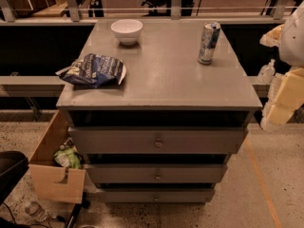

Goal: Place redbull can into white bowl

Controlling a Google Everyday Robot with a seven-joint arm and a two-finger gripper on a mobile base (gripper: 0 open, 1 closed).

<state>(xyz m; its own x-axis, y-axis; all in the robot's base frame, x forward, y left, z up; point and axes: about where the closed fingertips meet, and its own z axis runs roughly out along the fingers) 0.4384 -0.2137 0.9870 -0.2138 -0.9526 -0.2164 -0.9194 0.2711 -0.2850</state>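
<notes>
The redbull can [208,43], slim and silver-and-blue, stands upright on the right rear part of the grey cabinet top [166,80]. The white bowl [127,30] sits upright and looks empty at the rear, left of the middle, well apart from the can. My gripper [281,101] is at the far right edge of the view, beyond the cabinet's right side, right of the can and nearer the front. It holds nothing that I can see.
A dark blue snack bag [92,70] lies on the cabinet top's left front. The cabinet has three drawers [156,141] below. A cardboard box [54,167] with rubbish stands on the floor at the left. A railing [152,8] runs behind.
</notes>
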